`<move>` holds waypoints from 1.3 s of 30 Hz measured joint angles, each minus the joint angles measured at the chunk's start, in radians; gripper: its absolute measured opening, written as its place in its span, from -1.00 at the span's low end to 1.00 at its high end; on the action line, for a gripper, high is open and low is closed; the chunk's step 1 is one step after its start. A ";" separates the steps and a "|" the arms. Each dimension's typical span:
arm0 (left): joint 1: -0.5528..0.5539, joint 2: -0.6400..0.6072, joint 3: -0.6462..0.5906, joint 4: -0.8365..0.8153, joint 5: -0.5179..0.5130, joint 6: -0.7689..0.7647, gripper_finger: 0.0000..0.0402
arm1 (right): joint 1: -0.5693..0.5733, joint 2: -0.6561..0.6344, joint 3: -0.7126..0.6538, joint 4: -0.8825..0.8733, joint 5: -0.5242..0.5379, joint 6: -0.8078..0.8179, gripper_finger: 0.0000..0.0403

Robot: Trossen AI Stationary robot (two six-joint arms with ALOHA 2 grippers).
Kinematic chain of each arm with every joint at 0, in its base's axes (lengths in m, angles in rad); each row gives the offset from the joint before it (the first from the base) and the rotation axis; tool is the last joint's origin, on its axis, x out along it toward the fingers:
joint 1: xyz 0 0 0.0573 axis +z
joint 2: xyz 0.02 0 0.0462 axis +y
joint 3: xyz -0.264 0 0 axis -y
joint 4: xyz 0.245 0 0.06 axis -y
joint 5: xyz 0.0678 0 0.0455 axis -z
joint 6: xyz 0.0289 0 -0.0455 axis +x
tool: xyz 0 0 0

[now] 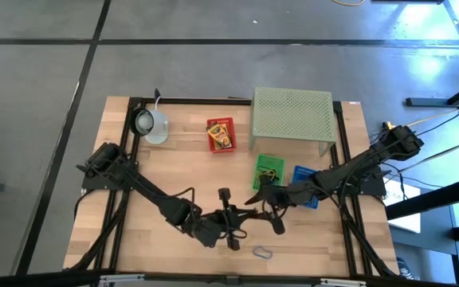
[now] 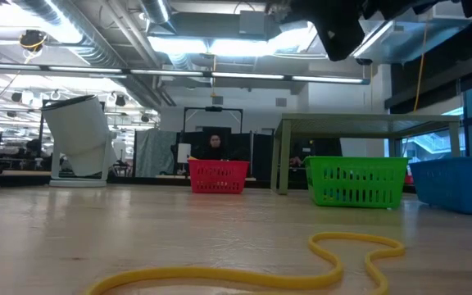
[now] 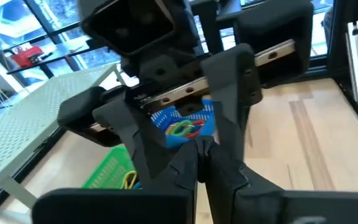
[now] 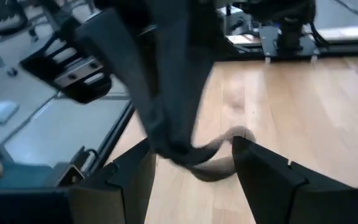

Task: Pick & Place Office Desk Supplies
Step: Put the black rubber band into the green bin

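My left gripper (image 1: 228,210) and my right gripper (image 1: 268,209) meet tip to tip above the table's near middle. In the left wrist view my left gripper (image 3: 199,158) is shut. My right gripper (image 4: 194,180) is open, one finger on each side of the left fingertips (image 4: 169,140). A dark loop (image 4: 213,163) hangs at those tips. A yellow printed box (image 1: 221,133) lies in a red basket (image 1: 210,145). Coloured loops (image 3: 182,127) lie in a blue basket (image 1: 304,175). A green basket (image 1: 268,171) stands beside it. Another loop (image 1: 261,252) lies flat near the front edge. My left gripper pinches the dark loop between its two shut fingertips at one point of its band (image 4: 188,155). The rest of the loop curves out below and beside the tips, clear of the table, between my right gripper's open fingers. Blur hides whether those fingers touch it.
A pale mug-like object (image 1: 151,123) stands at the far left. A pale green perforated stand (image 1: 293,114) is at the far right, behind the green and blue baskets. A yellow loop (image 2: 334,254) lies close to the low camera. Bare wood lies on the left.
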 joint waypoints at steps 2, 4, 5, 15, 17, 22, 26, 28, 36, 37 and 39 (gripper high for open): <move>0.001 0.000 0.000 0.000 -0.006 0.000 -0.95 | 0.000 0.000 0.000 -0.001 0.013 0.045 0.06; -0.002 0.000 0.000 0.000 -0.013 0.000 -0.95 | 0.000 0.000 0.000 -0.011 0.016 0.057 0.01; -0.006 0.000 0.000 0.000 -0.016 0.000 -0.95 | 0.000 0.000 0.000 -0.015 0.017 0.057 -0.03; -0.006 0.000 -0.001 0.007 -0.019 0.009 -0.95 | 0.001 0.000 0.000 -0.015 0.018 0.050 -0.72; -0.006 0.001 -0.002 0.007 -0.020 0.008 -0.94 | 0.001 0.000 0.000 -0.015 0.018 0.050 -0.90; -0.005 0.001 -0.002 0.005 -0.023 -0.092 -0.83 | 0.001 0.000 0.000 -0.015 0.016 0.050 -0.93; -0.005 0.001 -0.002 -0.017 -0.015 -0.156 -0.58 | -0.001 0.000 0.000 -0.025 0.020 0.050 -0.97; -0.005 0.001 -0.002 -0.020 -0.015 -0.181 -0.44 | -0.003 0.000 0.000 -0.041 0.029 0.055 -0.97; -0.020 0.001 -0.002 -0.026 -0.063 -0.200 -0.08 | -0.016 -0.085 0.000 -0.316 0.199 0.164 -0.96; -0.022 0.001 -0.002 -0.030 -0.079 -0.200 -0.06 | -0.016 -0.101 0.000 -0.362 0.228 0.179 -0.96; -0.022 0.001 -0.002 -0.037 -0.110 -0.200 -0.05 | -0.015 -0.126 0.000 -0.466 0.288 0.214 -0.96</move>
